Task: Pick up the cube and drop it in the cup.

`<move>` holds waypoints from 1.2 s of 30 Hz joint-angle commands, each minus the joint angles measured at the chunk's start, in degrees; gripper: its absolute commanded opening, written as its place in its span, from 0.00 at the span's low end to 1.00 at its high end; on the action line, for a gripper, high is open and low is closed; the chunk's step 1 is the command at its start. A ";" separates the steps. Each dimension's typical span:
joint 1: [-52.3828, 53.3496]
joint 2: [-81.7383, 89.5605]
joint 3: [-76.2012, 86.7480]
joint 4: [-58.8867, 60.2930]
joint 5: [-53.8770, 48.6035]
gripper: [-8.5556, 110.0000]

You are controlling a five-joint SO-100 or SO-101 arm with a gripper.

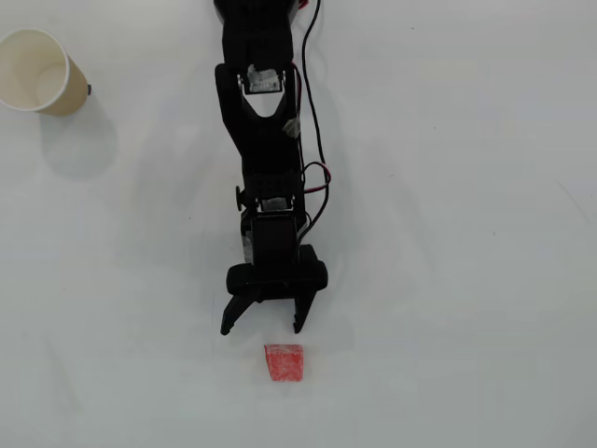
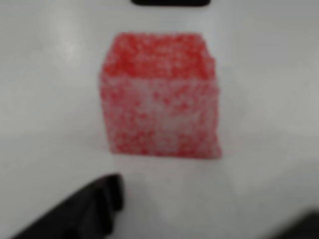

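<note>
The red speckled cube (image 1: pixel 284 362) rests on the white table near the bottom edge of the overhead view. In the wrist view the cube (image 2: pixel 160 94) fills the centre, blurred and close. My black gripper (image 1: pixel 261 328) hangs open just above the cube in the overhead view, its two fingertips spread wide and apart from it, with nothing between them. One dark finger (image 2: pixel 84 209) shows at the lower left of the wrist view. The cream paper cup (image 1: pixel 39 72) stands far off at the top left, its white inside showing.
The black arm (image 1: pixel 266 140) reaches down from the top centre, with a thin cable (image 1: pixel 312 103) looping along its right side. White table (image 1: pixel 466 233) surface lies all around.
</note>
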 commanded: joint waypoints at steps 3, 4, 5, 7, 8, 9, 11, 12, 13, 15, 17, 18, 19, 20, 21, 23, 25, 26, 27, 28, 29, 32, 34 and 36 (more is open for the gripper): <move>-1.58 1.41 -8.96 -0.79 -0.09 0.42; -1.76 0.79 -9.67 -0.70 -0.09 0.42; -1.85 0.18 -10.37 -0.70 -0.09 0.42; -1.85 -0.97 -12.13 -0.09 -0.09 0.42; -1.85 -1.67 -13.10 0.35 -0.09 0.42; -1.76 -2.29 -14.06 0.70 -0.09 0.42; -1.58 -3.52 -16.17 2.02 -0.09 0.42; -1.49 -4.04 -17.40 2.90 0.00 0.42; -1.49 -4.57 -18.37 3.60 0.00 0.42; -1.49 -5.80 -20.39 4.66 0.00 0.42; -1.58 -7.03 -22.32 5.54 0.00 0.42; -1.58 -7.56 -23.20 5.98 0.00 0.42; -1.58 -7.82 -23.82 6.42 0.00 0.42; -1.67 -8.26 -24.35 6.68 0.00 0.42; -1.76 -8.44 -24.70 6.77 0.00 0.42; -2.02 -9.05 -25.40 6.77 0.00 0.42; -2.29 -10.02 -26.81 7.29 0.00 0.42; -2.46 -10.55 -27.69 7.73 0.00 0.42; -2.55 -11.07 -28.56 8.26 0.00 0.42; -2.64 -11.51 -29.36 8.61 0.00 0.42; -2.64 -11.87 -29.97 8.88 0.00 0.42; -2.72 -12.83 -31.29 9.40 0.00 0.42; -2.72 -13.18 -32.08 10.11 0.00 0.42; -2.81 -13.27 -32.34 10.55 0.09 0.41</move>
